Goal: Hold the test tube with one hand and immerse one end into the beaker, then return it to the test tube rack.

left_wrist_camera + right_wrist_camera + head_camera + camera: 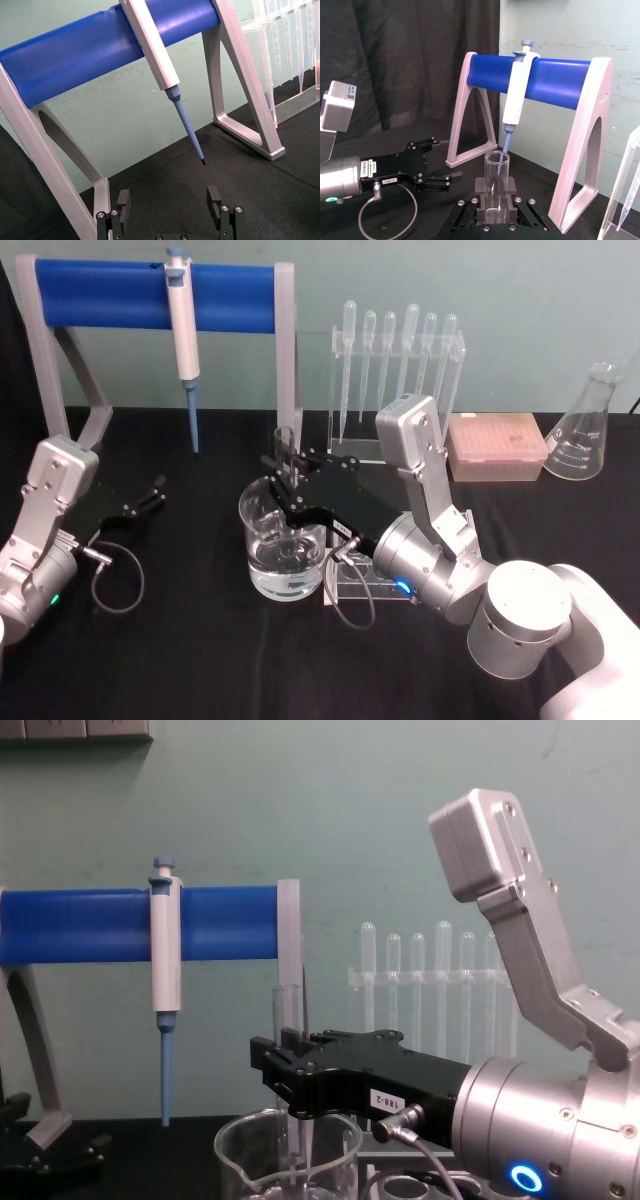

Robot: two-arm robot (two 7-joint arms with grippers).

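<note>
The test tube (285, 445) stands upright in my right gripper (288, 483), which is shut on its upper part. In the right wrist view the tube (496, 180) sits between the two black fingers (481, 186). The lower end reaches down inside the beaker (283, 540), a wide glass one holding some clear liquid. From the chest, the tube (287, 1010) passes through the gripper (290, 1072) into the beaker (250, 1155). My left gripper (152, 492) rests open and apart on the left of the table; its fingertips (123, 201) hold nothing.
A white-and-blue pipettor (183, 335) hangs on a blue-barred stand (100, 285) behind the beaker. A rack of plastic pipettes (400, 360), a pink tip box (497, 445) and a conical flask (585, 425) stand at the back right. A clear acrylic holder (352, 585) lies beside the beaker.
</note>
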